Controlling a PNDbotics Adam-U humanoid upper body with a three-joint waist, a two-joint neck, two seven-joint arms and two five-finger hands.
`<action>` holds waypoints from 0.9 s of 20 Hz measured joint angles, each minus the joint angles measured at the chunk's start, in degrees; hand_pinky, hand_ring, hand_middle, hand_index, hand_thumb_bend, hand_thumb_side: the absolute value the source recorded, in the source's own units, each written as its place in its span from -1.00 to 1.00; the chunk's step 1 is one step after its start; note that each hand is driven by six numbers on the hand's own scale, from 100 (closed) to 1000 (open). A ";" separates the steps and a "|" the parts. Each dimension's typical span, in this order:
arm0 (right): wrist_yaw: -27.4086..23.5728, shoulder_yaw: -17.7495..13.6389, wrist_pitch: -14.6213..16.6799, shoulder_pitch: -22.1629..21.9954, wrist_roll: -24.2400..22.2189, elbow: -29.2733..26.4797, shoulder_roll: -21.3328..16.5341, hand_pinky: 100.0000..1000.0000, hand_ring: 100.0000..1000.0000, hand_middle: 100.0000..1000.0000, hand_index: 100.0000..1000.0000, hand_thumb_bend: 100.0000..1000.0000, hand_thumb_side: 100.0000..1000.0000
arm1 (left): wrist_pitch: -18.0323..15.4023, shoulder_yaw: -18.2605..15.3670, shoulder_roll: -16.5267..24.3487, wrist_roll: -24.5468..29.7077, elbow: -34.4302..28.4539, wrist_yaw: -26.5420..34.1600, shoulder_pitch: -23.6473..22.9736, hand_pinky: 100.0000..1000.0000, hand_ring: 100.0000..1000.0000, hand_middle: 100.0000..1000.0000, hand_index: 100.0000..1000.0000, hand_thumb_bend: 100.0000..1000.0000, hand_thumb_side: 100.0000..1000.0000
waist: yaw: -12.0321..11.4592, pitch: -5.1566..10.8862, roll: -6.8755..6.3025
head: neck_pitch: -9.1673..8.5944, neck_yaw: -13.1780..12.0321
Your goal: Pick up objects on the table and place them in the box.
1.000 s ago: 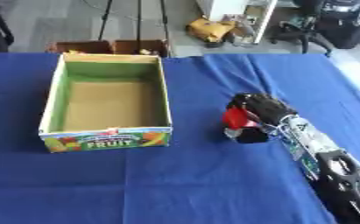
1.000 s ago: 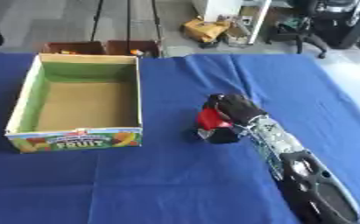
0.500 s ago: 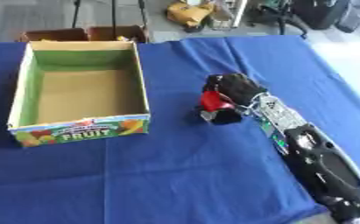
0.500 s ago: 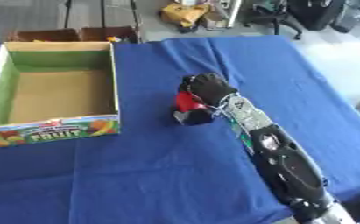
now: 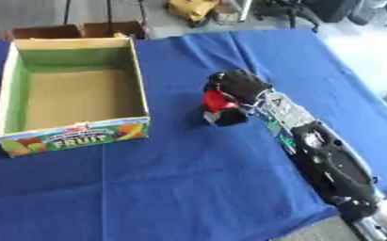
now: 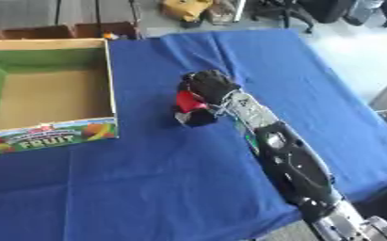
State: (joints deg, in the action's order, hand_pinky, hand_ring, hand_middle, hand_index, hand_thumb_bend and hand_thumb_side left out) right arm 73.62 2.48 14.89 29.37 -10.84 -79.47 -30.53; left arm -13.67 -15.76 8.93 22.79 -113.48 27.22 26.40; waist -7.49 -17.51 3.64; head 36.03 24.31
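Reaching in from the lower right across the blue tablecloth (image 5: 180, 188), the robot's right hand (image 5: 239, 87) has its black fingers curled over a red object (image 5: 217, 101), grasping it from above and from the right. Only part of the red object shows between the fingers; its shape cannot be made out beyond a red body with a dark piece just below it, down at the cloth. Whether it rests on the cloth or is raised clear of it cannot be told. The black and silver forearm (image 6: 291, 164) runs diagonally from the hand toward the lower right corner of both views.

To the left of the hand, well apart from it, stands an open cardboard box (image 5: 73, 136) with green inner walls, a brown floor and a printed fruit label with the word FRUIT on its near wall. Nothing can be seen lying inside the box. The red object sits to the right of the box, outside it, roughly level with its near half.

Beyond the table's far edge lie brown cartons (image 5: 73, 30) and a yellow item (image 5: 189, 8) on the floor
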 measured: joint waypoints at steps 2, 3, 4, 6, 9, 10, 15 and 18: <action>-0.18 0.00 -0.31 -0.20 0.42 -0.21 0.04 -0.39 -0.10 0.29 0.47 -0.92 0.65 | -0.08 0.00 0.00 0.08 0.00 0.00 -0.07 0.32 0.26 0.39 0.72 -1.00 0.71 | 0.08 -0.02 -0.02 | -1.05 -1.37; -0.20 0.00 -0.55 -0.38 0.76 -0.45 0.09 -0.40 -0.11 0.28 0.47 -0.92 0.65 | -0.12 0.00 0.00 0.12 0.00 0.00 -0.09 0.32 0.26 0.39 0.72 -1.00 0.71 | 0.13 -0.11 -0.04 | -1.75 -2.14; -0.22 0.00 -0.84 -0.60 1.13 -0.78 0.20 -0.42 -0.13 0.26 0.46 -0.92 0.64 | -0.13 0.00 0.00 0.13 0.00 0.00 -0.09 0.32 0.26 0.39 0.72 -1.00 0.71 | 0.22 -0.19 -0.10 | -2.45 -2.85; -0.24 -0.02 -1.40 -0.82 1.84 -1.31 0.63 -0.46 -0.16 0.23 0.44 -0.90 0.60 | -0.16 0.00 0.00 0.15 0.00 -0.01 -0.09 0.32 0.26 0.39 0.72 -1.00 0.71 | 0.43 -0.32 -0.33 | -3.76 -3.99; -0.31 -0.14 -2.08 -1.16 2.66 -1.99 1.06 -0.50 -0.18 0.22 0.43 -0.92 0.56 | -0.24 -0.01 0.00 0.22 0.00 -0.01 -0.09 0.31 0.26 0.39 0.72 -1.00 0.71 | 0.52 -0.52 -0.43 | -5.12 -5.05; -0.30 -0.17 -2.23 -1.20 2.91 -2.11 1.20 -0.50 -0.18 0.23 0.44 -0.92 0.58 | -0.28 -0.01 0.00 0.25 0.00 -0.01 -0.09 0.31 0.26 0.39 0.72 -1.00 0.71 | 0.58 -0.57 -0.43 | -5.44 -5.29; 0.46 -0.34 -2.75 -1.68 3.96 -2.89 2.20 -0.51 -0.19 0.21 0.42 -0.95 0.56 | -0.37 -0.01 0.00 0.35 0.00 -0.06 -0.09 0.31 0.26 0.40 0.72 -1.00 0.71 | 0.90 -0.85 -0.43 | -6.29 -6.04; 1.17 -0.34 -2.89 -1.94 4.40 -3.33 2.84 -0.57 -0.23 0.18 0.41 -0.99 0.48 | -0.38 -0.01 0.00 0.36 0.00 -0.08 -0.09 0.31 0.26 0.40 0.72 -1.00 0.71 | 1.10 -0.91 -0.39 | -6.31 -6.24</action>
State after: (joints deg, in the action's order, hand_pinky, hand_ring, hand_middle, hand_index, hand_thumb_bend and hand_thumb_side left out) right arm 74.79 2.14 11.99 27.43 -6.44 -82.80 -27.70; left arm -14.05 -15.77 8.93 23.15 -113.48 27.14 26.32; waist -6.39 -18.42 3.25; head 29.72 18.07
